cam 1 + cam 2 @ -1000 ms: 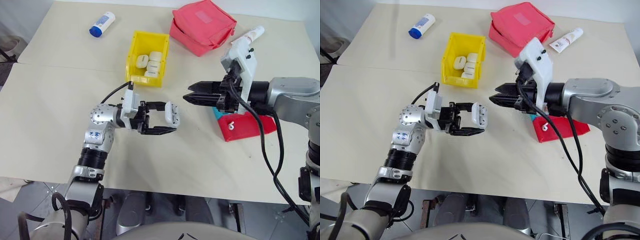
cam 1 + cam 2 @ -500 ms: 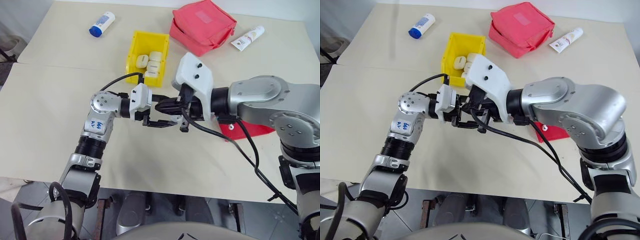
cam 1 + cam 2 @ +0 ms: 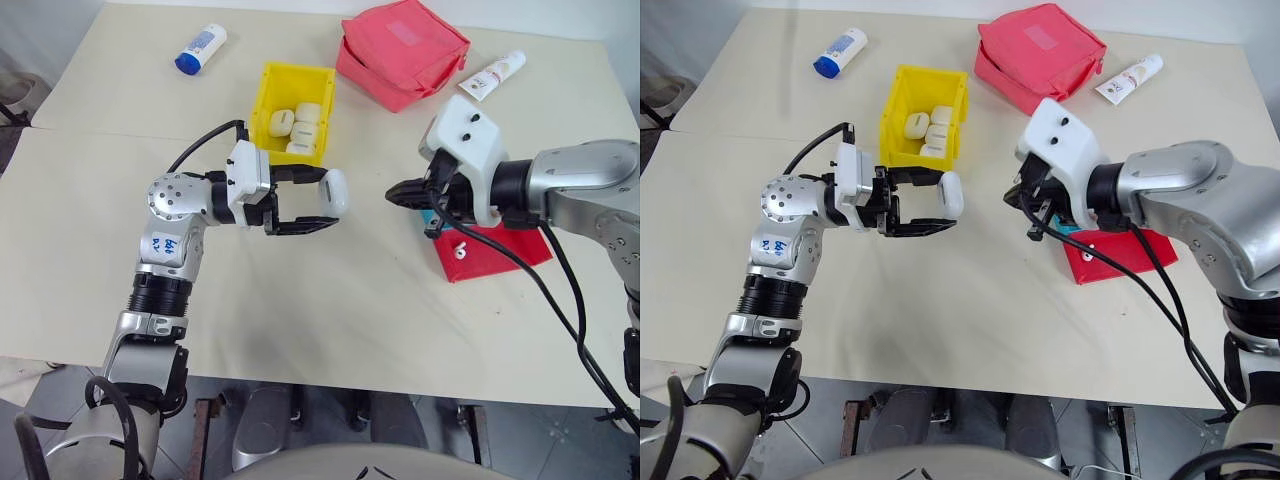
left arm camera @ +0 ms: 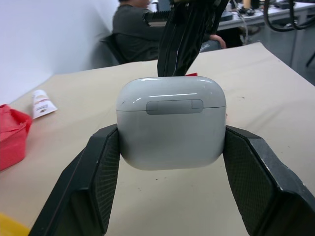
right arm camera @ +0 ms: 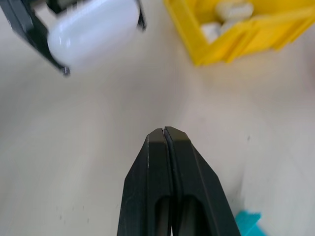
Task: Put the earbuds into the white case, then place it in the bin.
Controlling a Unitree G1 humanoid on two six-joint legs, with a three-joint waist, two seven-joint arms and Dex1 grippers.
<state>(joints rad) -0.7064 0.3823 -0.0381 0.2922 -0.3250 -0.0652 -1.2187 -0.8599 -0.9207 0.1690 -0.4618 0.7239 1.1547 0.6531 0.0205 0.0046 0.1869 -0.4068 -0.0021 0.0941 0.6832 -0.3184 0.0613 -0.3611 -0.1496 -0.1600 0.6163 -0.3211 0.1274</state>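
My left gripper [image 3: 328,198] is shut on the white case [image 3: 337,192], holding it above the table with its lid closed. In the left wrist view the case [image 4: 171,123] sits squarely between both fingers [image 4: 93,182]. A short way to the right, my right gripper [image 3: 392,193] is shut and empty, pointing at the case; its tips [image 5: 164,131] meet. The yellow bin [image 3: 260,110] stands just behind the case and holds several white cases. A small white earbud [image 3: 461,250] lies on the red tray [image 3: 505,250].
A red pouch [image 3: 403,50] and a white tube [image 3: 493,72] lie at the back right. A white-and-blue bottle [image 3: 200,48] lies at the back left. A teal tray [image 5: 246,219] edge shows beside the red tray. A seated person [image 4: 140,29] is beyond the table.
Half a second ago my right gripper was at the case; it has since drawn back to the right and is shut. My left gripper has lifted the case slightly toward the bin.
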